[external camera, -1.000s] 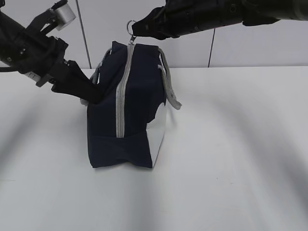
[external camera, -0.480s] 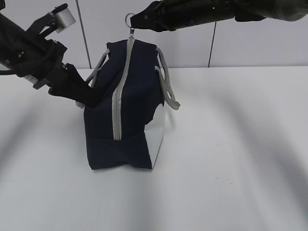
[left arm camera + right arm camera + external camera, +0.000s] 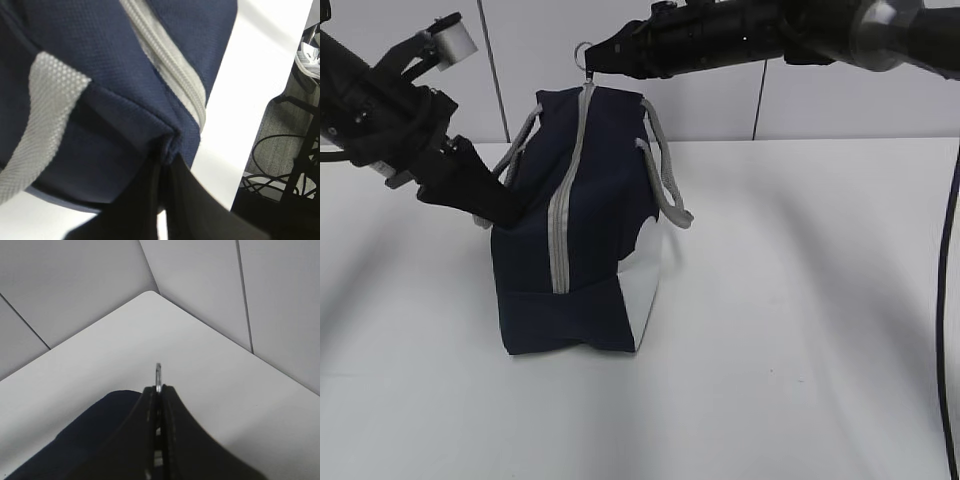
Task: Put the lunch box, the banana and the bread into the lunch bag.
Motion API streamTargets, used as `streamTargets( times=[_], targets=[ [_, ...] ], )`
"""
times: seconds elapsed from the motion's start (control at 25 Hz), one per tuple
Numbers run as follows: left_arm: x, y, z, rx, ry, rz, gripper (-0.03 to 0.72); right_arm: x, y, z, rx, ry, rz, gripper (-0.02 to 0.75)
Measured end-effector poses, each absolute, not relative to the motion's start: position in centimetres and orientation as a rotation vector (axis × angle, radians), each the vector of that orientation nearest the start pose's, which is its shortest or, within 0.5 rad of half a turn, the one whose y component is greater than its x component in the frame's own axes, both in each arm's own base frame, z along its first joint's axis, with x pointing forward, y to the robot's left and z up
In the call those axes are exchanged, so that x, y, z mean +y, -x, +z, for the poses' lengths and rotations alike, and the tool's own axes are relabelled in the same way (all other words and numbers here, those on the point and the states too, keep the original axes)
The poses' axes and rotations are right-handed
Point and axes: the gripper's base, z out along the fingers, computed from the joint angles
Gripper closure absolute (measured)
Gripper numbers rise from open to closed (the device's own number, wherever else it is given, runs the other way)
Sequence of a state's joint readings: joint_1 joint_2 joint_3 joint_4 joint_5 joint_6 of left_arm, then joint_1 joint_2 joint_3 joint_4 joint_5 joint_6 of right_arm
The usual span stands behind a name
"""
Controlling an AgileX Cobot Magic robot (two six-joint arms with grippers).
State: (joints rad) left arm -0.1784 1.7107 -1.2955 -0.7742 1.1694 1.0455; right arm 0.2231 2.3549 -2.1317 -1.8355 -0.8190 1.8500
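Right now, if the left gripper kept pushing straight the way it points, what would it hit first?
The lunch bag: the left gripper is already shut on its navy fabric, so going on means pressing into the bag's side.

Your left end effector (image 3: 164,165) is pinching a fold of the lunch bag (image 3: 100,75), its dark fingers (image 3: 137,200) pressing together on the navy fabric just below the end of the grey zipper (image 3: 170,70). A grey strap handle (image 3: 40,125) is crossing the bag's side on the left. The white counter (image 3: 250,65) is showing behind, with black cables (image 3: 270,165) lying on the floor (image 3: 285,105) beyond its edge.
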Motion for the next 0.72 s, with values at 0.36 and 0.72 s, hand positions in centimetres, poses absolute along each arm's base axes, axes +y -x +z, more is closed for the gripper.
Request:
streamTargets(
  times=[0.36, 0.72],
  targets=[
    [-11.7, -32.0, 26.9, 2.363, -1.198, -0.861, 0.686, 18.5, -53.0, 24.0, 1.746, 0.758, 0.886, 0.754],
    [-11.7, -32.1, 26.9, 2.362, -1.194, -0.856, 0.686, 18.7, -54.6, 22.6, 1.718, 0.707, 0.884, 0.754]
  ],
)
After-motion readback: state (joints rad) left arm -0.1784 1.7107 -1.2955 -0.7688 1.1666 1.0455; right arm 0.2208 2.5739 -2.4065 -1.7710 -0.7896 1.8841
